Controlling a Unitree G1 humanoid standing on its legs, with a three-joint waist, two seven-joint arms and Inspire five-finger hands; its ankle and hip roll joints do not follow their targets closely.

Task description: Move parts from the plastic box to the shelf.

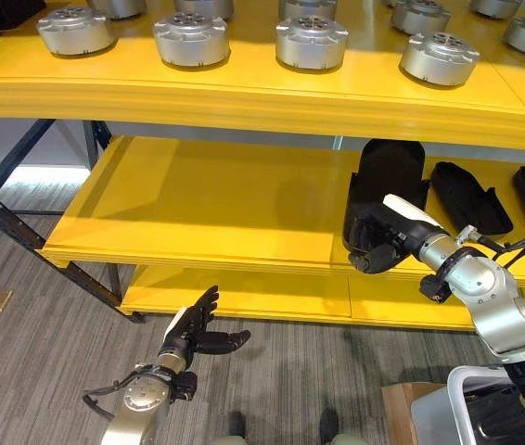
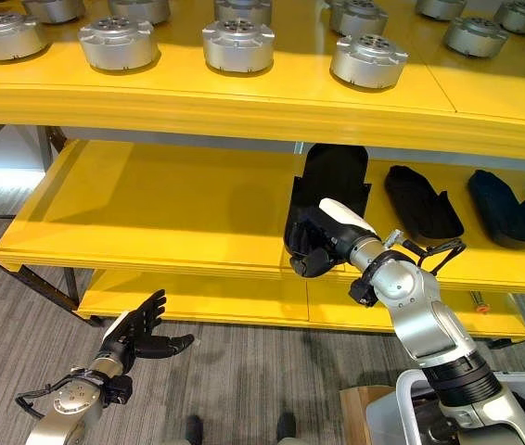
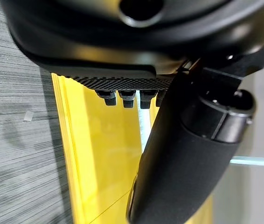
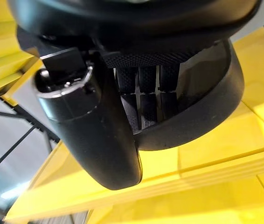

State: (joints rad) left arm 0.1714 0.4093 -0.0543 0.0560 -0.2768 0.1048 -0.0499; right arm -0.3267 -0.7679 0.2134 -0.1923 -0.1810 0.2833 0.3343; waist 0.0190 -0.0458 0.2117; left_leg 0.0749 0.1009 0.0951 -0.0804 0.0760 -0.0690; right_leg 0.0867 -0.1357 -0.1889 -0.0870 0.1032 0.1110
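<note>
Fingers of the right hand (image 1: 380, 243) curl round the lower end of a black part (image 1: 385, 190), thumb across its front, pinching it. That part is held in the air above the middle board of the yellow shelf (image 1: 198, 209), close to the board's front edge. Further along the same board, on the side away from the left hand, more black parts (image 1: 467, 197) lie flat, apart from the held one. On the shelf's top board, above them, stand rows of silver round parts (image 1: 311, 42). Below the shelf's front edge, over the grey carpet (image 1: 21, 343), the left hand (image 1: 193, 332) hangs with fingers straight and spread, thumb out, holding nothing.
</note>
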